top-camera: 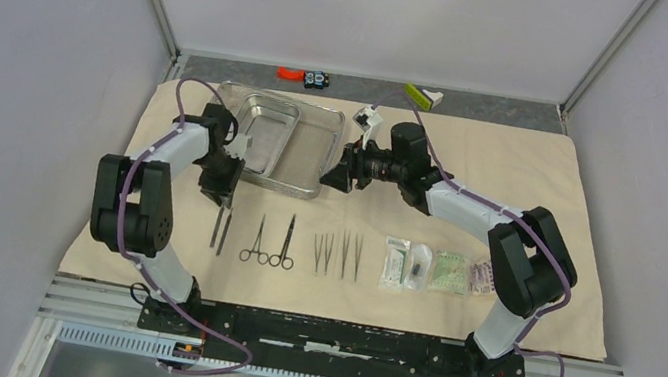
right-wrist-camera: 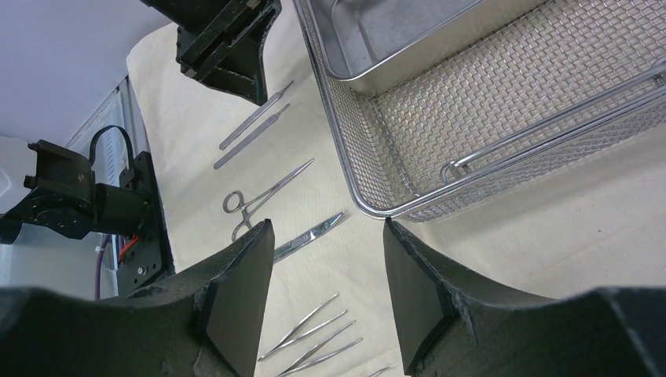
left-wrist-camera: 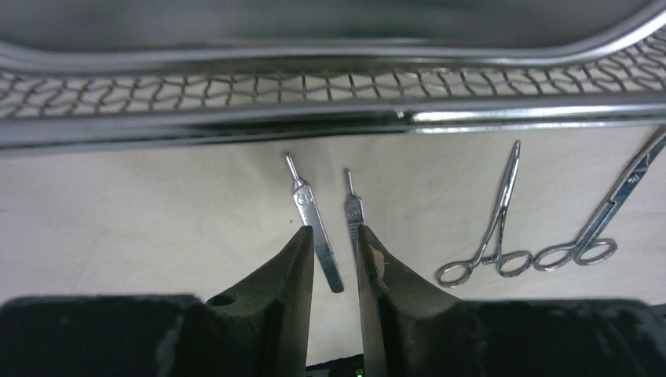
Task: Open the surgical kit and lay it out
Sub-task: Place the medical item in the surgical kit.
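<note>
At the rear left of the beige cloth wrap (top-camera: 535, 170), find the steel tray (top-camera: 314, 145) with the smaller inner tray (top-camera: 263, 132) set in its left half. Nearer the arm bases, read the row from left to right as two flat metal handles (top-camera: 220, 229), forceps (top-camera: 256, 240), scissors (top-camera: 286, 242), four tweezers (top-camera: 338, 252) and four sealed packets (top-camera: 434, 268). Note the left gripper (left-wrist-camera: 334, 232) poised over the two handles with jaws narrowly apart and nothing clamped, and the right gripper (right-wrist-camera: 326, 228) held wide and empty just beside the tray's right end.
</note>
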Controlling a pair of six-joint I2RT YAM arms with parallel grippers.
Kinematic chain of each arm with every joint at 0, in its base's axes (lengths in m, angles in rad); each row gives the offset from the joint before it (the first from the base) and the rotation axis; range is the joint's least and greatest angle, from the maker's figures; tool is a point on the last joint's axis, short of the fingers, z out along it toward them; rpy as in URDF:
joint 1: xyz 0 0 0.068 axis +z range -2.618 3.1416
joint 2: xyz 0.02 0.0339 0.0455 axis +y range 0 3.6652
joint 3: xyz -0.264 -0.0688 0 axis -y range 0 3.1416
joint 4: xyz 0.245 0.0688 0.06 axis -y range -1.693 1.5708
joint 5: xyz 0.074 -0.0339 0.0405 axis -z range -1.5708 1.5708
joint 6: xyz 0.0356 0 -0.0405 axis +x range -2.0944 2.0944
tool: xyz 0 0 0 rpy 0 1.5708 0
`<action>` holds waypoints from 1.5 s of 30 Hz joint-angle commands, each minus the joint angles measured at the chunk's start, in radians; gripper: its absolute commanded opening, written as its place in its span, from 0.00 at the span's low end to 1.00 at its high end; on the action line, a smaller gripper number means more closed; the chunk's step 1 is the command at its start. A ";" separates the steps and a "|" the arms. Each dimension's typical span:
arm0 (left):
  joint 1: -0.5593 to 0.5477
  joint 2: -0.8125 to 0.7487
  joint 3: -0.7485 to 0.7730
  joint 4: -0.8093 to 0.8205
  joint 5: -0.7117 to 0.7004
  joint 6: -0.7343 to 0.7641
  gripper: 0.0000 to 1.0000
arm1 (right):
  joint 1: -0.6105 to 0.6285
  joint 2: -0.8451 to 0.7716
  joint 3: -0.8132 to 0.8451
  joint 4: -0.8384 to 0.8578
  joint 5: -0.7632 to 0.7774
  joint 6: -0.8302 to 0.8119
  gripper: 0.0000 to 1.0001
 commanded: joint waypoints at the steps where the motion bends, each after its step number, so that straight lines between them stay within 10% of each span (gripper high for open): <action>1: -0.003 0.023 -0.001 0.104 -0.051 0.016 0.34 | -0.007 -0.026 0.039 0.012 0.008 -0.019 0.60; 45: -0.002 0.055 -0.048 0.103 -0.073 0.079 0.11 | -0.017 -0.005 0.047 0.016 -0.004 -0.012 0.60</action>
